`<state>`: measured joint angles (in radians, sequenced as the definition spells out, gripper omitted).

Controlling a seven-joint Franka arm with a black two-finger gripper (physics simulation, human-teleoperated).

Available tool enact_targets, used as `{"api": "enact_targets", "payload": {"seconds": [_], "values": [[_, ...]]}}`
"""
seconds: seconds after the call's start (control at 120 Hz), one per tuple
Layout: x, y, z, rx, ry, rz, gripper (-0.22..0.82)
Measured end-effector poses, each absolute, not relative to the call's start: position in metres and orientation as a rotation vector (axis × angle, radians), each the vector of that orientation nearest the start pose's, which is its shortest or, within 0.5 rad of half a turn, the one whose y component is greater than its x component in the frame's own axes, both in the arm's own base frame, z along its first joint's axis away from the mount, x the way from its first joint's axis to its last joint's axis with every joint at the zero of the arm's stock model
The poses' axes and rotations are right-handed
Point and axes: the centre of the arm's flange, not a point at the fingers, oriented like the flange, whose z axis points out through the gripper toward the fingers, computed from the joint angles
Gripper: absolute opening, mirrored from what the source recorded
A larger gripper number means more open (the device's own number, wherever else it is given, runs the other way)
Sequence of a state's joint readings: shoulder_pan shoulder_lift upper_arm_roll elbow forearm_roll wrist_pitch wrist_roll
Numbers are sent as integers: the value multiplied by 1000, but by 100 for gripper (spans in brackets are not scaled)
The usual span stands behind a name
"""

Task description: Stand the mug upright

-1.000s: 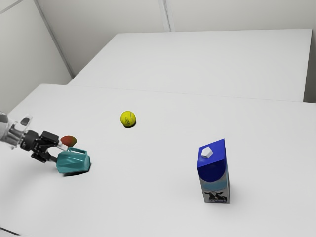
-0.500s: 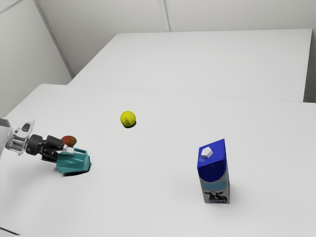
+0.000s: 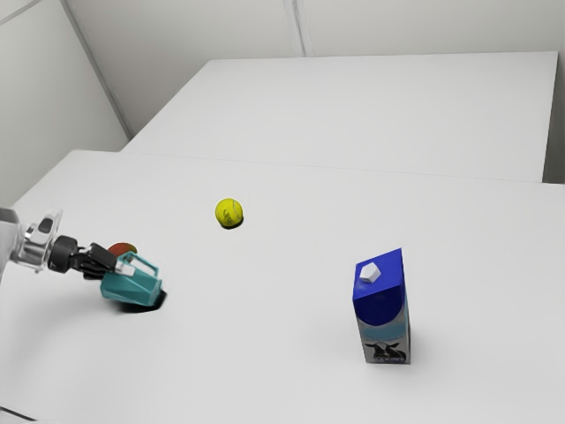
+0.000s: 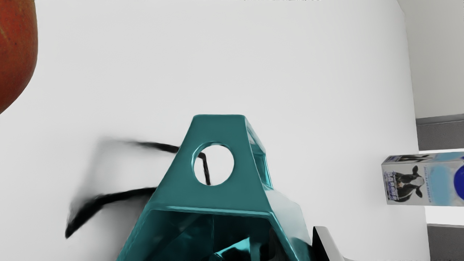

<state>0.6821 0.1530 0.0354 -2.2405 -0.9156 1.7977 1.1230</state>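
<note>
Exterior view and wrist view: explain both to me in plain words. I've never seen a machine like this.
The machine is a single robot arm ending in a black two-finger gripper. The exterior view comes from a camera at the arm's side; the arm enters from that view's left. The wrist view comes from a camera on the arm's hand, so it looks closely at the mug.

On the white table are a reddish fruit near the mug, a yellow ball and a blue-topped carton, standing.

The gripper holds the teal mug by its wall, one finger inside and one outside. The mug is tilted, not upright.
</note>
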Motion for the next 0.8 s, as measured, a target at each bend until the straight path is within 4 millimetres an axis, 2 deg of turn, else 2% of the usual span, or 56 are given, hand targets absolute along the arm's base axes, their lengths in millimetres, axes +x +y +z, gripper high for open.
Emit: {"api": "enact_targets", "payload": {"seconds": [0.175, 0.325, 0.467, 0.8], "values": [[402, 260, 319, 2220, 63, 407, -14], [402, 247, 372, 2265, -29, 495, -15], [423, 199, 411, 2323, -220, 459, -16], [456, 124, 478, 2587, -503, 222, -16]]}}
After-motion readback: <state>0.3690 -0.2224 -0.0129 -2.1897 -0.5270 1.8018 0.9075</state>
